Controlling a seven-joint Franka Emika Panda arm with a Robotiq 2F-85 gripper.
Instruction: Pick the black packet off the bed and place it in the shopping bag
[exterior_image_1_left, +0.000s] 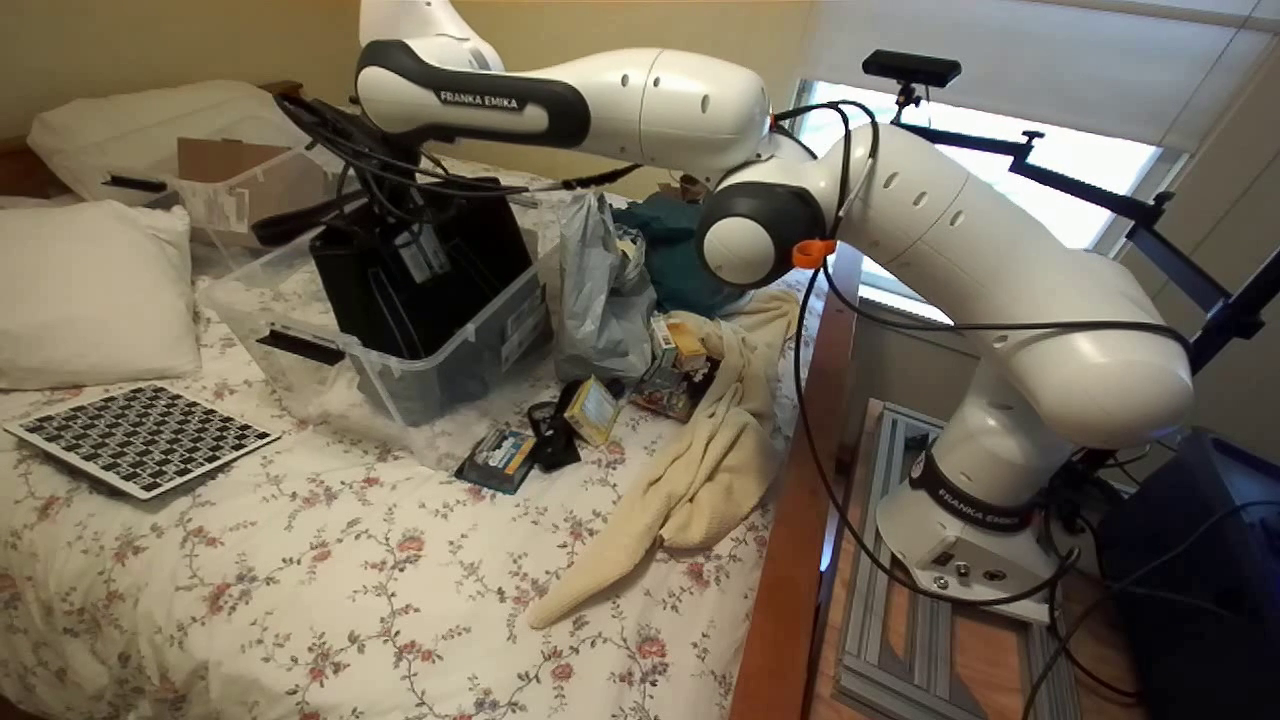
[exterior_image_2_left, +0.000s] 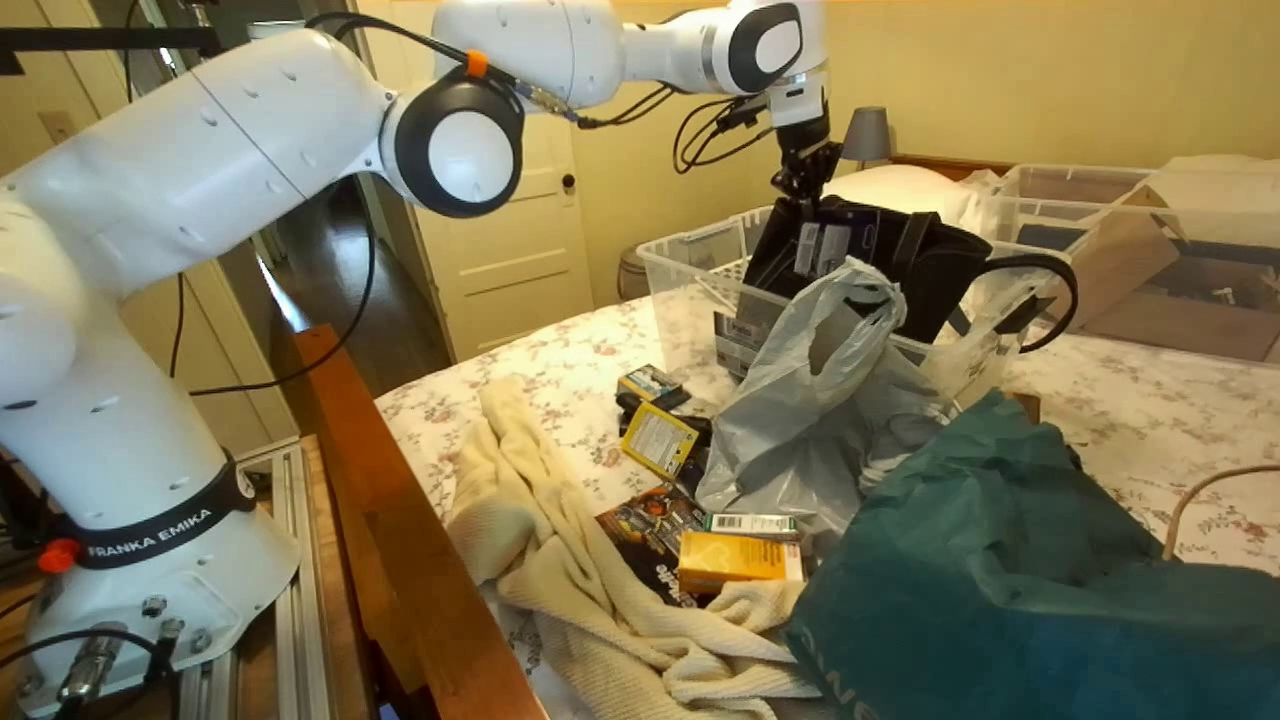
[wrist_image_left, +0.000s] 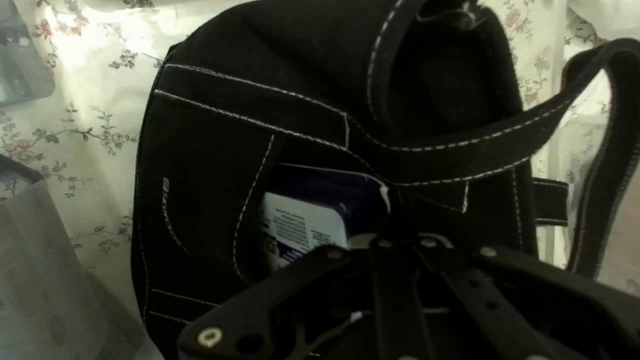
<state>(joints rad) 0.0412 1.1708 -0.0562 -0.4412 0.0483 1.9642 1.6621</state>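
The black shopping bag (exterior_image_1_left: 445, 295) leans inside a clear plastic tub (exterior_image_1_left: 455, 375); the bag also shows in an exterior view (exterior_image_2_left: 940, 265) and fills much of the wrist view (wrist_image_left: 215, 165). A dark blue-black packet (wrist_image_left: 305, 220) with a white label is at the bag's mouth, between stitched edges. It shows directly below my gripper in both exterior views (exterior_image_1_left: 425, 252) (exterior_image_2_left: 833, 245). My gripper (wrist_image_left: 406, 242) is above the bag, fingers close together at the packet's edge, seemingly shut on it; the exact contact is dark and partly hidden by the fingers. The gripper also shows in an exterior view (exterior_image_2_left: 803, 195).
A pale grey plastic bag (exterior_image_2_left: 790, 420) stands against the tub. A green bag (exterior_image_2_left: 1010, 570), cream blanket (exterior_image_2_left: 560, 560), yellow box (exterior_image_2_left: 660, 440) and other small packages lie on the bed. A checkered board (exterior_image_1_left: 145, 440) and a second clear tub (exterior_image_1_left: 250, 205) are nearby.
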